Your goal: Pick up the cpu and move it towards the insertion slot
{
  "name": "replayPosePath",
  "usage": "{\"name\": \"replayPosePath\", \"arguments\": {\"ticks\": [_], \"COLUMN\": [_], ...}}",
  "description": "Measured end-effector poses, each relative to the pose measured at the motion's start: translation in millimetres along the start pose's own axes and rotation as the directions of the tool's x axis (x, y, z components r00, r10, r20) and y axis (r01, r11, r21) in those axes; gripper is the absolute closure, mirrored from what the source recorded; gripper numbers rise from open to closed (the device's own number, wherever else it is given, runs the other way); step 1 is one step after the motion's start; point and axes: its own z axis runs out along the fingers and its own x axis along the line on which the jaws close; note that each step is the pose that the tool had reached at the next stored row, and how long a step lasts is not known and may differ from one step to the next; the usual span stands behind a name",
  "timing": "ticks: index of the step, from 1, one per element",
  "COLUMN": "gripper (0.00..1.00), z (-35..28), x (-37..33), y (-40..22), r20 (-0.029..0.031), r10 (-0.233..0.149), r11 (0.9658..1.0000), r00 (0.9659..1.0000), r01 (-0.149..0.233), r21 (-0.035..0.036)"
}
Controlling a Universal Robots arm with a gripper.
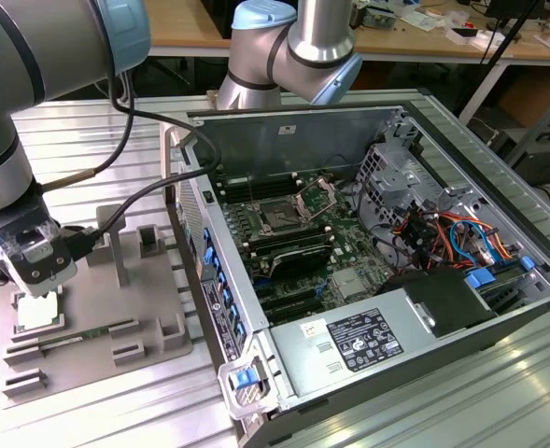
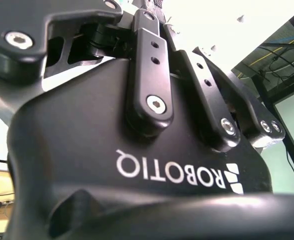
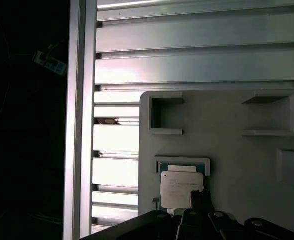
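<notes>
The cpu [image 1: 37,313] is a small silvery square chip lying in a recess at the near left of the grey plastic tray [image 1: 153,308]. My gripper [image 1: 41,280] hangs straight over the chip and very close to it. In the first wrist view the cpu [image 3: 178,188] lies flat on the tray [image 3: 236,165], and the gripper's dark tip [image 3: 199,202] overlaps one edge of the chip. The insertion slot [image 1: 279,217], a dark square in a silver frame with its bracket raised, sits on the green board inside the open computer case, far to the exterior view's right of the gripper.
The tray has raised blocks [image 1: 148,241] near the gripper. The case's metal side wall [image 1: 209,271] stands between tray and board. A power supply [image 1: 359,341], cables [image 1: 443,233] and black memory slots [image 1: 289,252] crowd the case. Ribbed aluminium table [image 1: 116,401] lies underneath.
</notes>
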Motion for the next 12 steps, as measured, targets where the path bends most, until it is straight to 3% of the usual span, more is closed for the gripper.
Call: {"name": "replayPosePath", "arguments": {"ticks": [12], "gripper": [0.89], "z": [2.2], "x": [1.3], "y": [-1.4], "r20": [0.0000], "r10": [0.000], "r11": [1.0000], "r00": [1.0000], "r01": [0.000], "r21": [0.0000]}}
